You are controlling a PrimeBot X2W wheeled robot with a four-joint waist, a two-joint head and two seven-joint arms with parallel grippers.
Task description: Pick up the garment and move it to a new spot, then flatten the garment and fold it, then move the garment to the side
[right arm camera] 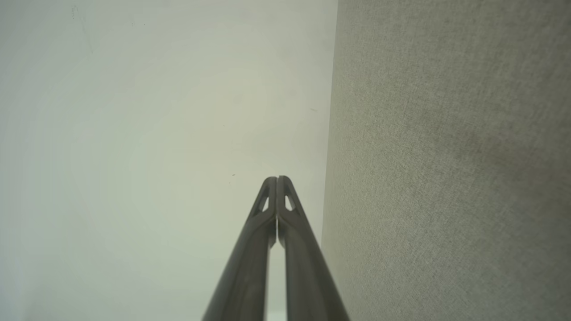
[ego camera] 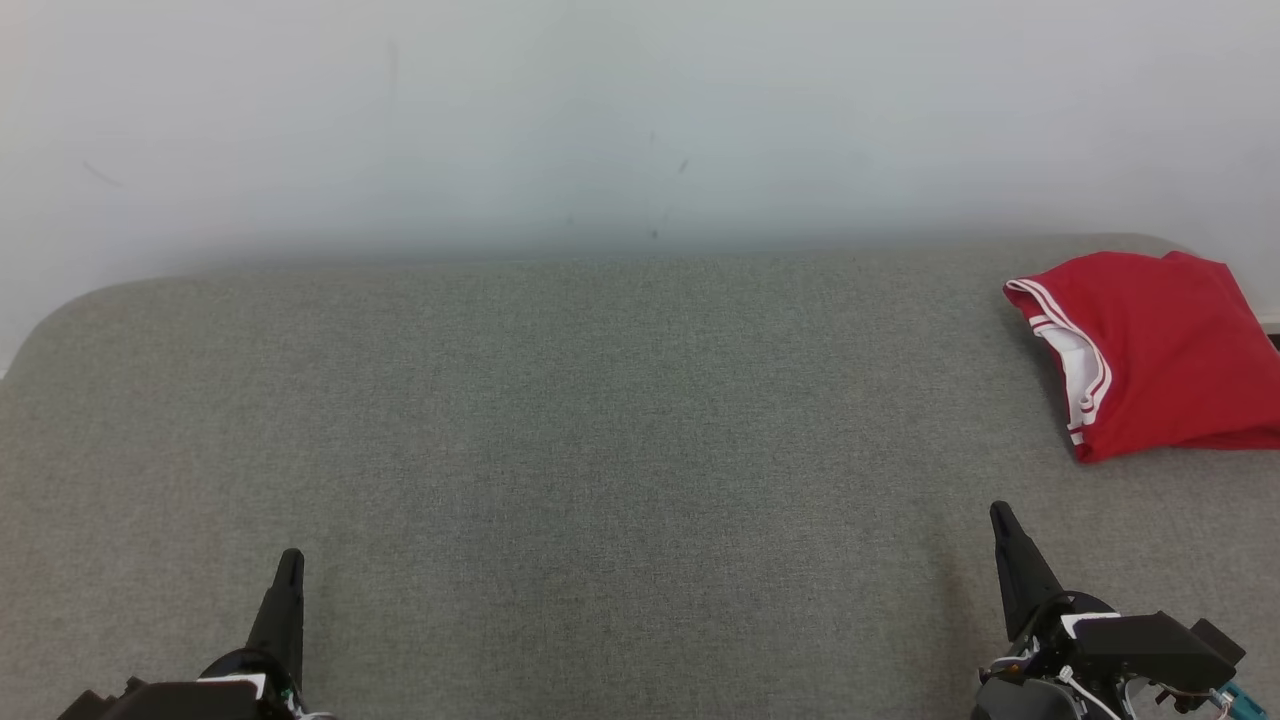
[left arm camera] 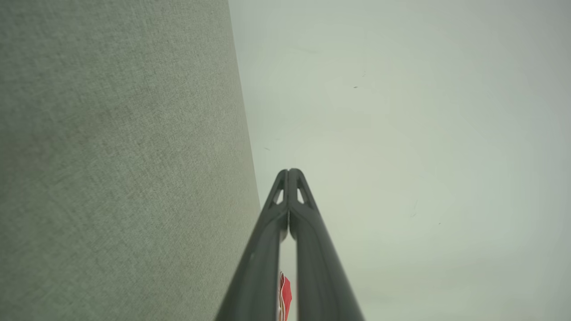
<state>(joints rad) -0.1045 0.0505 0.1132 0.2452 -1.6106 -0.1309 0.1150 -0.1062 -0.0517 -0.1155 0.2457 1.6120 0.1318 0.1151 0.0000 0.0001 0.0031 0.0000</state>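
**Far right corner, right side nearer**

The folded red fabric garment with white stripes [ego camera: 1160, 350] rests at the far right corner of the grey fabric-covered tabletop [ego camera: 600, 420], with its striped edge toward the middle. The right claw [ego camera: 1001, 514], at the front edge, is nearer than the left claw [ego camera: 290, 558]. These 2 are pressed together and empty.

The garment [ego camera: 1160, 350] is bright red, its open edge trimmed with thin white stripes over a white lining. The cloth surface [ego camera: 600, 420] under it is a heathered grey-green weave, even all across. The wall [ego camera: 600, 120] is pale off-white (flecked with a few faint dark marks). The left gripper [ego camera: 289, 565] and right gripper [ego camera: 1003, 520] are near-black. A small teal part [ego camera: 1240, 697], perhaps a connector, sits at the right one's base.
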